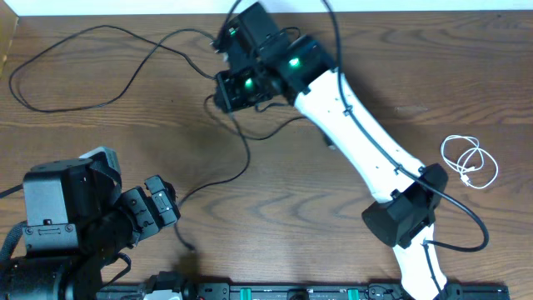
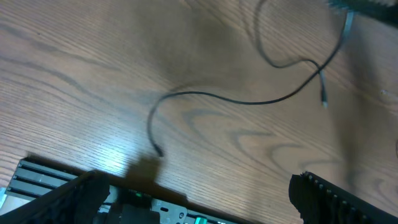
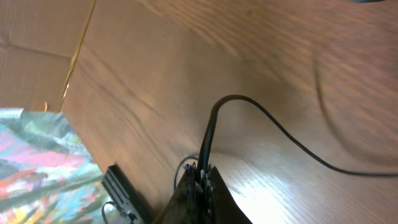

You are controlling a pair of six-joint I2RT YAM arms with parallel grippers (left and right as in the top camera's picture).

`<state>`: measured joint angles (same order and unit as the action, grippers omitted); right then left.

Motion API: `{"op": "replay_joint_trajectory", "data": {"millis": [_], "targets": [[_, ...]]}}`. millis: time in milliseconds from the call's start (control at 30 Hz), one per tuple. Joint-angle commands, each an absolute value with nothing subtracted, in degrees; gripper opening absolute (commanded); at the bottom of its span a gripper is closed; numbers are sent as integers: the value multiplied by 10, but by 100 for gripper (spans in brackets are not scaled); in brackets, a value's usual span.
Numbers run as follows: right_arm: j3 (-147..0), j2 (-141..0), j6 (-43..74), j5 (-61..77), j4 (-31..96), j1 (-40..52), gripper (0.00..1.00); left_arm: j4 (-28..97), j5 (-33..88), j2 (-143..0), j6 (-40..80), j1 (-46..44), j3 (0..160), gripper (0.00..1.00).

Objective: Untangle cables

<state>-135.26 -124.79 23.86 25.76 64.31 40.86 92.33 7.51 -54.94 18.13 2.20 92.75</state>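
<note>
A long black cable (image 1: 83, 107) loops across the table's far left and runs to my right gripper (image 1: 221, 90). The right gripper is shut on this black cable (image 3: 214, 121) well above the table; in the right wrist view its fingertips (image 3: 204, 173) pinch the cable. The same black cable (image 1: 241, 167) trails from under that gripper toward the front, and its plug end (image 2: 160, 153) lies on the wood. My left gripper (image 1: 160, 204) is open and empty at the front left (image 2: 199, 199), just short of that end. A short white cable (image 1: 470, 162) lies coiled at the right.
A metal rail (image 1: 275, 292) runs along the table's front edge. The right arm (image 1: 366, 142) stretches diagonally across the table's middle. A cardboard sheet (image 3: 37, 37) and a colourful patterned sheet (image 3: 37, 168) lie beyond the table edge in the right wrist view.
</note>
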Motion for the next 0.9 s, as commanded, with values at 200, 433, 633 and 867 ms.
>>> {"op": "replay_joint_trajectory", "data": {"millis": [200,433,633,867], "targets": [[-1413,-1169,244,89,716,355,1,968,70,-549,178,23,928,98],[-1436,-1073,113,-211,754,308,1,968,70,-549,178,23,928,98],[-1435,-1052,74,-430,745,307,1,968,70,-549,178,23,928,98],[-1379,-1092,51,-414,759,318,1,968,70,-549,178,23,928,98]]}}
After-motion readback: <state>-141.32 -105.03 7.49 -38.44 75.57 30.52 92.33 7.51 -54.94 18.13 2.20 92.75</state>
